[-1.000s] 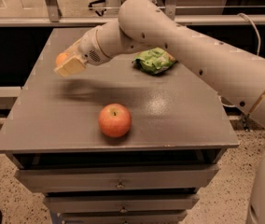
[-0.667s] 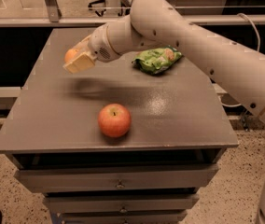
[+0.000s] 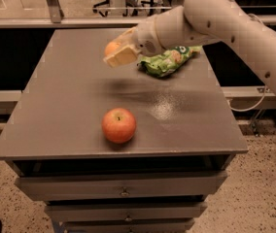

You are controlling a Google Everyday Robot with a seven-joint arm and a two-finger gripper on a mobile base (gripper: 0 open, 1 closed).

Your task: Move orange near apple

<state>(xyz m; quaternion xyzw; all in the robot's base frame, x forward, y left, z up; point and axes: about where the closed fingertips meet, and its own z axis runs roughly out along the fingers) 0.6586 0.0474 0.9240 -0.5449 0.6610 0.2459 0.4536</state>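
Observation:
The apple [image 3: 119, 125], red-orange with a short dark stem, sits on the grey table [image 3: 60, 106] near its front edge. My gripper [image 3: 116, 53] hangs in the air above the middle back of the table, shut on the small orange [image 3: 112, 47], which shows between its cream fingers. The gripper is well behind and above the apple, slightly to its left.
A green snack bag [image 3: 169, 59] lies on the table at the back right, just right of the gripper and under my arm. Drawers [image 3: 123, 184] sit below the table top. A rail and chair legs stand behind the table.
My gripper, holding the orange, has moved to the right across the back of the table, from the left part toward the middle. The apple and the bag have not moved.

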